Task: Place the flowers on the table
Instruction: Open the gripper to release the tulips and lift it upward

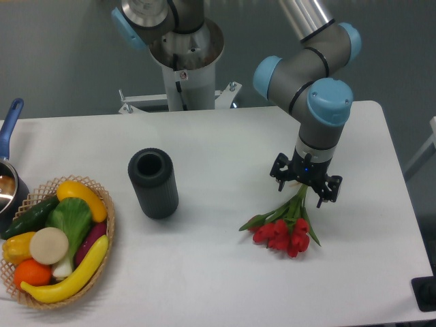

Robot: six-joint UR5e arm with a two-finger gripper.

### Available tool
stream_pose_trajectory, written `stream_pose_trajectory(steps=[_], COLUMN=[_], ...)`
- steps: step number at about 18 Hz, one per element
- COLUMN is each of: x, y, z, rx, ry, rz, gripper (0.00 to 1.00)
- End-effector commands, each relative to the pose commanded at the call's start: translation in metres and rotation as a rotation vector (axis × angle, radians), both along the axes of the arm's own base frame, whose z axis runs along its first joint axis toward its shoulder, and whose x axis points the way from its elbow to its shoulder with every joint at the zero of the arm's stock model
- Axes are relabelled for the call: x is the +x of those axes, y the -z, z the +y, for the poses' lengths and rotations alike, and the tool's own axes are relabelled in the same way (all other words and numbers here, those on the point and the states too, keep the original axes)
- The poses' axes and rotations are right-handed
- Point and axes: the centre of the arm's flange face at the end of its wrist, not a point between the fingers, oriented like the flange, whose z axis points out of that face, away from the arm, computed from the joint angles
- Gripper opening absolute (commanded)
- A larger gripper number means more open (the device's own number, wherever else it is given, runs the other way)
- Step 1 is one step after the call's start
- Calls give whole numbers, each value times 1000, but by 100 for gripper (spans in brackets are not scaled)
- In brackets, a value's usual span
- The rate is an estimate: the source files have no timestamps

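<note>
The flowers point(285, 235), a bunch of red tulips with green stems and leaves, lie on the white table point(225, 272) at the right of centre, blooms toward the front. Their stems run up and back between the fingers of my gripper point(304, 192). The gripper points down over the stem ends. Its two black fingers point(280, 174) stand apart on either side of the stems, wider than the thin bundle. The very ends of the stems are hidden under the gripper.
A dark ribbed cylinder point(153, 182) stands upright left of centre. A round wicker basket point(56, 242) of toy vegetables sits at the front left. A pot with a blue handle point(8, 163) is at the left edge. The arm's base point(184, 61) stands behind the table.
</note>
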Motion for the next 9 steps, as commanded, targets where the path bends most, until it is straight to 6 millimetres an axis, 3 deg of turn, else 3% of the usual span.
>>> stream_pose_trajectory(steps=[7,9], x=[-10,-14], y=[-1,-6], z=[-20,-37], rx=[-7,-8], ry=[-17,-27], rz=[11,18], gripper=[100,100])
